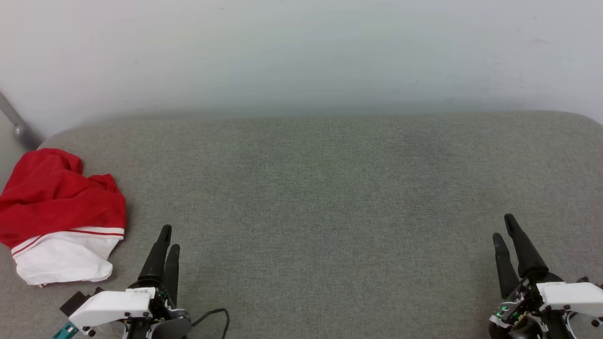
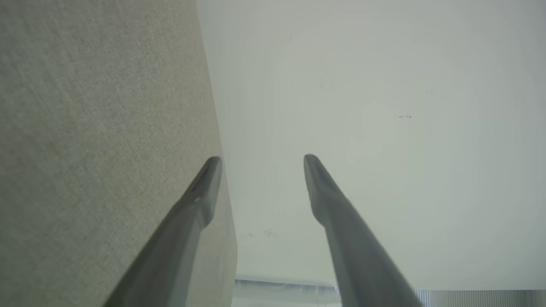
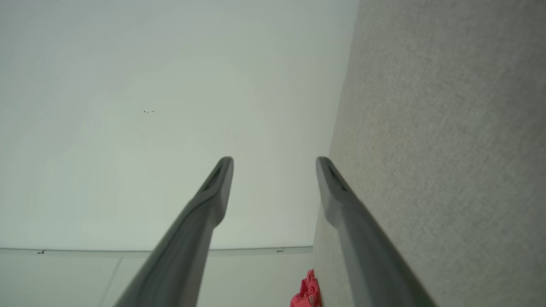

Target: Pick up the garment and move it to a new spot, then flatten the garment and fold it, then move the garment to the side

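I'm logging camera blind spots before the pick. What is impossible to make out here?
Head view: the shirt is bunched, so its own folds hide any print; the picture's left edge clips it.
Right wrist view: a small red scrap of shirt is cut off by the bottom edge.
Head view: the left gripper is seen side-on, its fingers overlapping, so the gap is unclear there.

The left gripper (image 2: 261,158) holds its two long dark grey fingers (image 2: 341,238) spread wide apart, with nothing between them. One fingertip overlaps the edge of the grey-beige woven-fabric desk (image 2: 94,128), which takes up the view's left side. Beside it stands a plain pale wall (image 2: 384,76) with a few tiny dark specks (image 2: 405,116). A light ribbed strip (image 2: 469,297) runs along the bottom edge.
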You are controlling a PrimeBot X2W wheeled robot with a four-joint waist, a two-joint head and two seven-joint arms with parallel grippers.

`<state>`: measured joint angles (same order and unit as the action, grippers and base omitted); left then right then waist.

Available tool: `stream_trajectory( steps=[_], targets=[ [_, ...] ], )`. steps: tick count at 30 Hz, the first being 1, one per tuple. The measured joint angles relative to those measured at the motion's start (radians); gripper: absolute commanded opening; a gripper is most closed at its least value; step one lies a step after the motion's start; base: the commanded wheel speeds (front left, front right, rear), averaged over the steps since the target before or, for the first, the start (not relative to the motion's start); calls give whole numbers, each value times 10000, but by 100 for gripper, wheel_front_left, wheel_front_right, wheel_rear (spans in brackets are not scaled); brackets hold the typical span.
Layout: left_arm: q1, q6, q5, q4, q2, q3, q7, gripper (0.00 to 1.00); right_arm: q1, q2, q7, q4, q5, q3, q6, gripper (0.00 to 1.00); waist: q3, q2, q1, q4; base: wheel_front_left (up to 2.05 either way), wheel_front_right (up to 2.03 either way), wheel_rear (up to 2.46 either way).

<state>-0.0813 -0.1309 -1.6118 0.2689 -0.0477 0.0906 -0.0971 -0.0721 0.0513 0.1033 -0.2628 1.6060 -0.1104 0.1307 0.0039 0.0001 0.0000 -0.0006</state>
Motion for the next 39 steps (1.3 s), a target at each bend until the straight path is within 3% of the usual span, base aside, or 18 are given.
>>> stream_trajectory(
  steps=[11, 19, 29, 39],
  targets=[
    [-67, 2, 420, -424, 2, -531, 562, 100, 1, 127, -545, 399, -546, 349, 0, 100, 11, 0, 0, -6, 0, 0, 0],
    [-68, 2, 1440, -842, 2, -763, 890, 100, -1, 384, -961, 660, -1626, 640, 0, 100, 5, 0, 0, 5, 0, 0, 0],
    [-66, 2, 3651, -1049, 0, -934, 1281, 100, -2, 466, -1346, 1001, -3768, 905, 0, 100, -16, 0, 0, 39, 0, 0, 0],
    [-67, 90, 6560, -1118, -4, -1076, 1630, 100, -1, 483, -1423, 1233, -6404, 972, 0, 100, -22, 0, 0, 76, 0, 0, 0]
  ],
)
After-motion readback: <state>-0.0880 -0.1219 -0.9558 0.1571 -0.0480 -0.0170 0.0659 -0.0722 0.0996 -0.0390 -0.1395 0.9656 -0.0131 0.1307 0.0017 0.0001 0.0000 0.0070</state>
